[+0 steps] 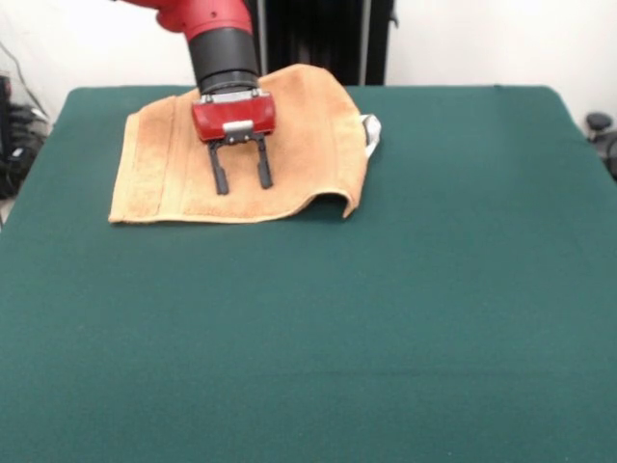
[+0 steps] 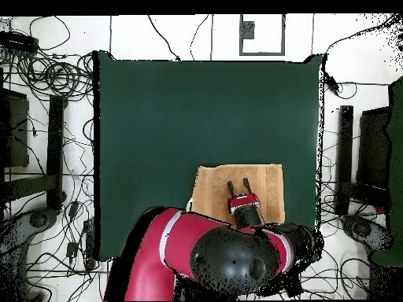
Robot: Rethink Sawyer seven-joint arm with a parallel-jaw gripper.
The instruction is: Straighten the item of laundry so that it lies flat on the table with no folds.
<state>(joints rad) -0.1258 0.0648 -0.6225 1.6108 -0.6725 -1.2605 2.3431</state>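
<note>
The golden-tan towel [image 1: 299, 145] lies at the far side of the dark green table [image 1: 386, 318], mostly spread out. Its near right corner curls up off the felt, and its far right part is humped, with a small white tag [image 1: 372, 133] showing at the right edge. My gripper [image 1: 241, 183] hangs over the middle of the towel with its two black fingers [image 1: 221, 178] apart and empty, tips at or just above the cloth. In the overhead view the towel [image 2: 268, 189] sits near the table's lower edge, the gripper [image 2: 239, 187] over it and the arm hiding its lower part.
Wide green felt stretches in front of and beside the towel. Off the table, cables and stands [image 2: 47, 157] surround it on the floor, and dark equipment [image 1: 318, 39] stands behind the far edge.
</note>
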